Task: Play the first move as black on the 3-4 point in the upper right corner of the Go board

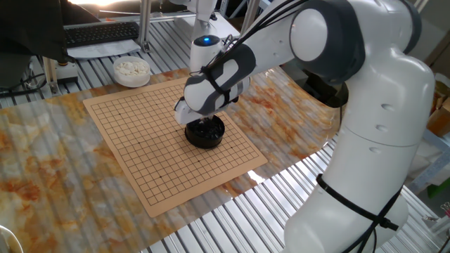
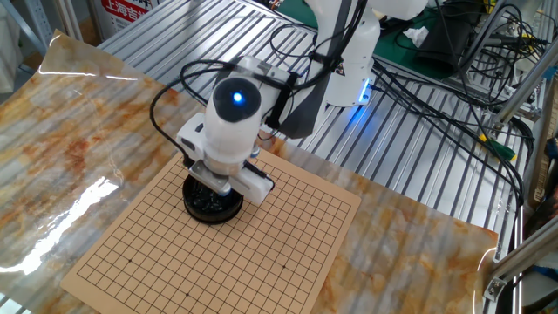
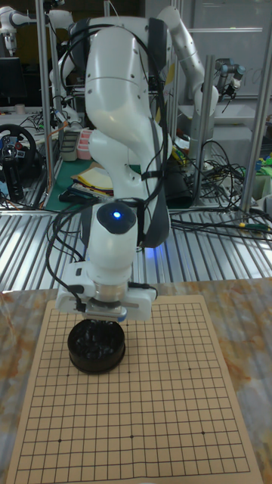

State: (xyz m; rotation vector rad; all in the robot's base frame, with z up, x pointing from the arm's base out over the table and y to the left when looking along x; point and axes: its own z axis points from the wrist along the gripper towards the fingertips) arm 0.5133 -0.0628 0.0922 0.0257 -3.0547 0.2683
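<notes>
A wide black bowl of glossy black stones stands on the wooden Go board, near its edge. My gripper hangs straight over the bowl, fingertips at or just inside the rim. The white hand hides the fingers in every view, so I cannot tell whether a black stone is held. No stone lies on the grid. In the tall view, the crossings around the 3-4 point near the far right corner are bare.
A white bowl of white stones sits off the board's far edge. The board lies on a marbled mat over a slatted metal table. Cables trail behind the arm's base, and a keyboard lies at the back.
</notes>
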